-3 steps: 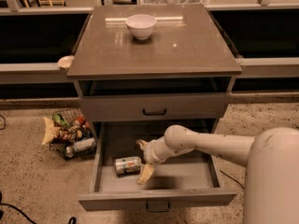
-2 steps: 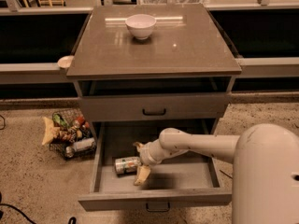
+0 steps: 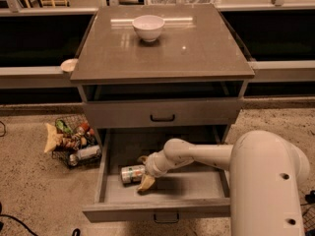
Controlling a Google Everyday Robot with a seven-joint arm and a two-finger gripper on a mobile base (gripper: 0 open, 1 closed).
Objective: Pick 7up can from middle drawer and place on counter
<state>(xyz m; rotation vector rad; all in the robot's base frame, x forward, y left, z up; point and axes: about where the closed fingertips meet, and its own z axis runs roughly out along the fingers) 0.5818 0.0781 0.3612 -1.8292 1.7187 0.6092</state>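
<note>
The 7up can (image 3: 131, 174) lies on its side in the left part of the open middle drawer (image 3: 197, 187), which is pulled out at the bottom of the cabinet. My gripper (image 3: 144, 171) reaches down into the drawer from the right. Its tan fingers (image 3: 146, 183) are spread, one in front of and one behind the can's right end. The can rests on the drawer floor. The glossy grey-brown counter (image 3: 167, 53) tops the cabinet above.
A white bowl (image 3: 148, 27) stands at the back middle of the counter. The upper drawer front (image 3: 162, 117) with a black handle is closed. A wire basket of snacks (image 3: 74, 144) sits on the floor to the left. My arm's large white body (image 3: 266, 186) fills the lower right.
My gripper has moved left along the drawer, closing in on the can's right end. The can has stayed in place.
</note>
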